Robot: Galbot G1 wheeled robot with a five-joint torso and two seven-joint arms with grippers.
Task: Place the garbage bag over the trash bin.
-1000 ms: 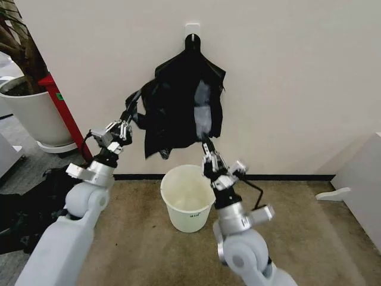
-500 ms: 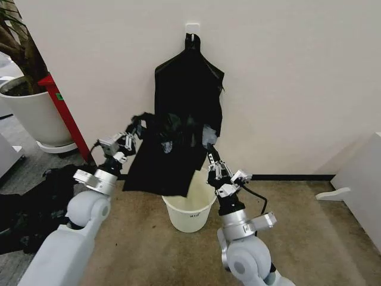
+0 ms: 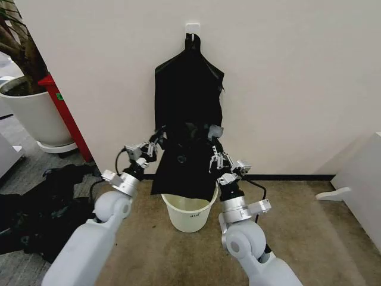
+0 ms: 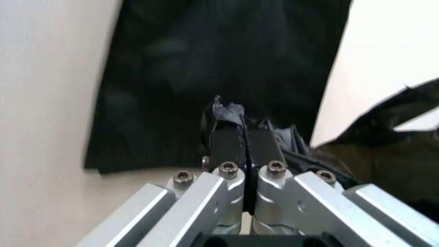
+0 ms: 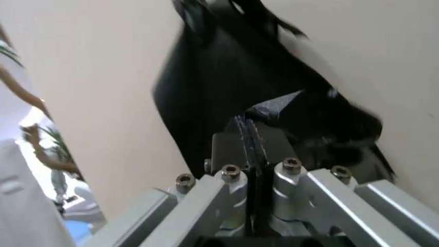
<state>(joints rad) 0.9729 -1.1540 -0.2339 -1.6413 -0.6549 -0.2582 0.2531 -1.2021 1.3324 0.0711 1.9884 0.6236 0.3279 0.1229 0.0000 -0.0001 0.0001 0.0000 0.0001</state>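
Head view: garbage bag (image 3: 181, 170) hanging vertically

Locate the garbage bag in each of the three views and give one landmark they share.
Head view: the garbage bag hangs at centre between both grippers, above the trash bin.
Left wrist view: its edge is pinched in the left gripper.
Right wrist view: its edge is pinched in the right gripper.
Shared landmark: the black bundle on the wall.

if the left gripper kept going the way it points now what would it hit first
Probably the black bundle hanging on the wall, just beyond the left gripper, which is shut on the garbage bag; depth is unclear.
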